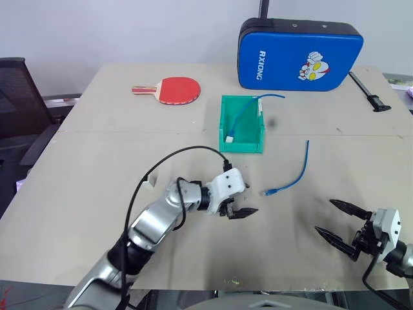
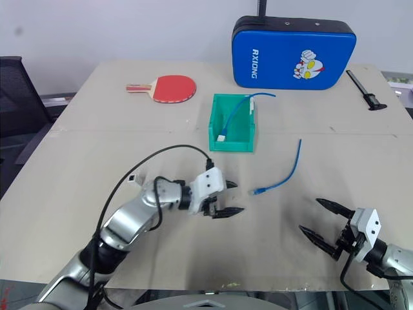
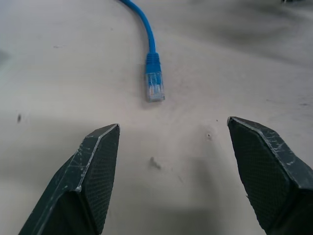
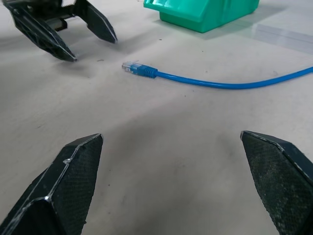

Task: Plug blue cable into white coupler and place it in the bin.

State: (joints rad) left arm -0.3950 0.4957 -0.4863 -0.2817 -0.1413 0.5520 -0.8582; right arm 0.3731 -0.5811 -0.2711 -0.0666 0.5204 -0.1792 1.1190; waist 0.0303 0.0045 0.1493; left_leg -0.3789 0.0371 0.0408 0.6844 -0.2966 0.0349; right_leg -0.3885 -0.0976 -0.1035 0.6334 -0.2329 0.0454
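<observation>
Left gripper (image 1: 248,199): hovering low over the table (image 1: 97,168), pointing toward the robot's right, black fingers (image 3: 95,171) standing well apart and gripping nothing. Facing the clear plug tip of the blue cable (image 1: 298,173), which is lying just beyond the fingertips, near but not touching.

Right gripper (image 1: 326,216): sitting close to the table's near edge on the robot's right, fingers (image 4: 68,181) spread wide, holding nothing, pointing toward the plug and the left gripper from the other side, a clear stretch of table between.

Blue cable: lying flat on the table in a gentle curve, between the two grippers and nearer the left one, plug end toward the robot, other end reaching away toward the far right. Resting to the right of the bin (image 1: 242,147) and apart from it, not plugged into anything.

White coupler (image 2: 131,179): appearing as a tiny white block on the table to the left of the left arm, partly behind the arm's black wire; too small for telling its socket face with certainty. Sitting well apart from the blue cable.

Bin: standing mid-table, green, already holding a second blue cable (image 1: 248,110) with a white block (image 1: 229,137) on its lower end, its other end sticking out over the far rim.

Lying further back: a red paddle (image 1: 175,89) to the left, a blue padded case (image 1: 300,55) standing at the far edge, a black caliper (image 1: 371,95) on the far right.
</observation>
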